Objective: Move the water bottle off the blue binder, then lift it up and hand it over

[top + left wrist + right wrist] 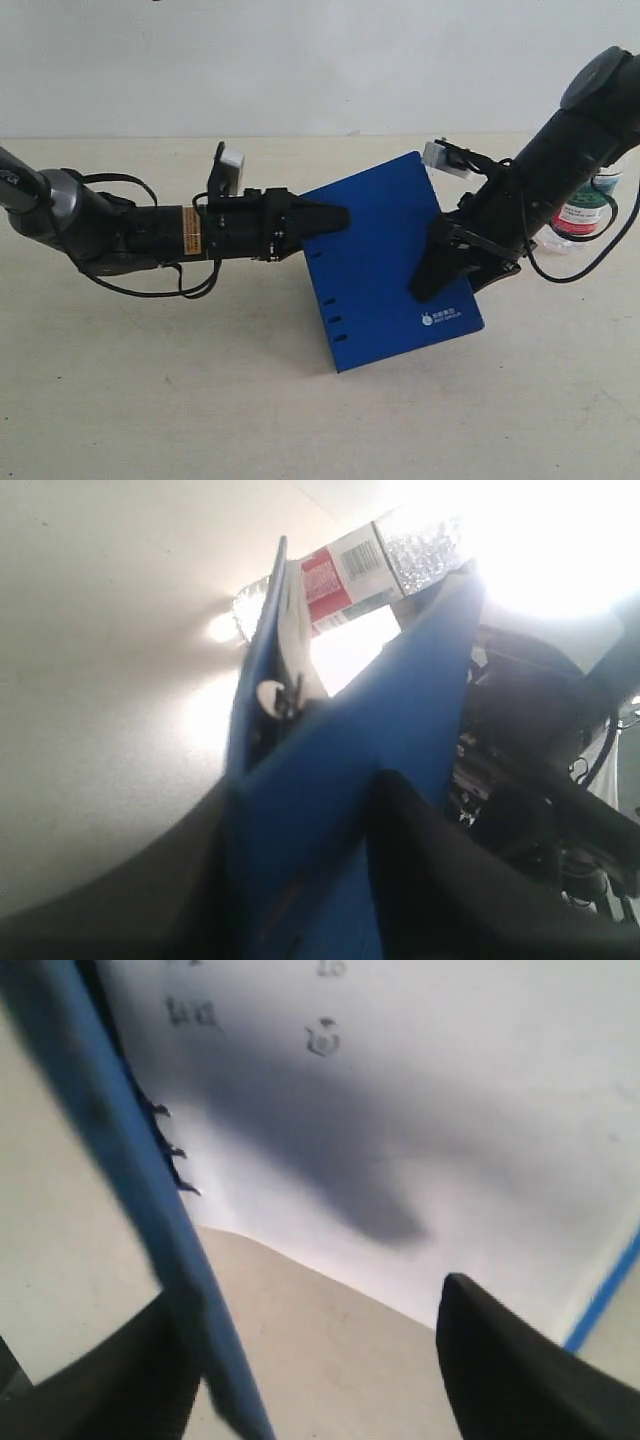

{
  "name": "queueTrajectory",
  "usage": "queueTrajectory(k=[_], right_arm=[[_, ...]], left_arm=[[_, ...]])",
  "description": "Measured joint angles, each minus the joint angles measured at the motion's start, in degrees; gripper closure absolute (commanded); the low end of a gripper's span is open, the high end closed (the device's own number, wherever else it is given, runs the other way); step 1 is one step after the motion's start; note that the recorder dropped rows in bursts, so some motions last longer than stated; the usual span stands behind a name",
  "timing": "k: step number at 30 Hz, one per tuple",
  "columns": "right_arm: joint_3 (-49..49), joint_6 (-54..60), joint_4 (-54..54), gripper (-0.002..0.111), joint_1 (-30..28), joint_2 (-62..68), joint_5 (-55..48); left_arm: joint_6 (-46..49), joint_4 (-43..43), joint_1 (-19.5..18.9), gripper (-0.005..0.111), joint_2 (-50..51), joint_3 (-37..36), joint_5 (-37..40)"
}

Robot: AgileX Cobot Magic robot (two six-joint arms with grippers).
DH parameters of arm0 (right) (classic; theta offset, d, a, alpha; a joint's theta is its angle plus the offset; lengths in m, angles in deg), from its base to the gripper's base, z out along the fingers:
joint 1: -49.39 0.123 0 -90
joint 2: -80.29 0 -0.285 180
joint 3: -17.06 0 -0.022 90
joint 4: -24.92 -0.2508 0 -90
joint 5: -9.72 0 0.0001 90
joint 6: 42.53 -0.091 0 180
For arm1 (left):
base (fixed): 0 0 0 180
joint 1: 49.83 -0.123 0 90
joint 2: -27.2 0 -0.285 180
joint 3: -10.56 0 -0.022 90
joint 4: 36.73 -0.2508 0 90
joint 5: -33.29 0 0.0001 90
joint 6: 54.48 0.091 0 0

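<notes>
Operator's view, left to right.
- Left pincer (340, 216): clamped on left edge of blue binder (385, 270). In left wrist view I see cover wedged between both fingers (450, 880).
- Blue binder: mid-bench (150, 400), hole row along lower-left edge, shadow under left side.
- Right pincer (445, 288): jaws apart over binder's right part. Right wrist view shows blue cover edge beside one finger, white page (420, 1080) beyond.
- Water bottle (588, 208): off binder, on bench to its right, partly hidden behind right arm (570, 140).
</notes>
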Motion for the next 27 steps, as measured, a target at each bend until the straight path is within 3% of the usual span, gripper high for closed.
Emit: queueTrajectory(k=[6,17,27], right_arm=[[1.52,0.0,3.43,0.048,0.0,0.0,0.39],[1.65,3.07,8.41,0.047,-0.03,0.0,8.09],[1.65,14.42,-3.76,0.048,-0.03,1.65,9.01]], left_arm=[[-1.33,-6.62,-3.01,0.101,-0.51,0.0,-0.69],[0.09,-14.08,-3.14,0.101,-4.87,0.11,0.61],[0.22,-15.79,-3.4,0.101,-6.12,0.11,1.38]])
